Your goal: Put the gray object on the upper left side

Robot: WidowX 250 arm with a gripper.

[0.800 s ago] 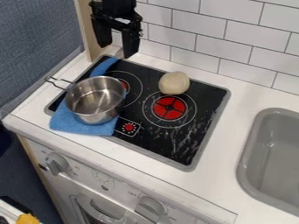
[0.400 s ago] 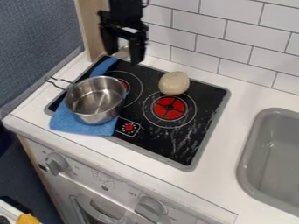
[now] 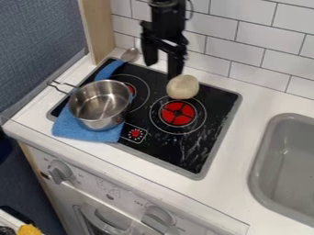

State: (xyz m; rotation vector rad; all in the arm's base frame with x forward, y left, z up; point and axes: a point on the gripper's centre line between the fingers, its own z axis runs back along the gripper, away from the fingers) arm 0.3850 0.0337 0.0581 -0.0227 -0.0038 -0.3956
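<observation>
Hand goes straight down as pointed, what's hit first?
Likely the black stove top, near its back edge, though the hand could clip the pale round object first; depth is unclear.

One spoon, one metal pot, one blue cloth, one pale round object, one cooktop, one sink, two knobs

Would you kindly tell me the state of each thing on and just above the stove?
Pincer: open, holding nothing.
Saucepan: upright, uncovered.
Blue cloth: spread, partly under the saucepan.
Beige roundish object: whole, unheld.
Right-hand burner: red-centered; whether it is on, I cannot tell.
</observation>
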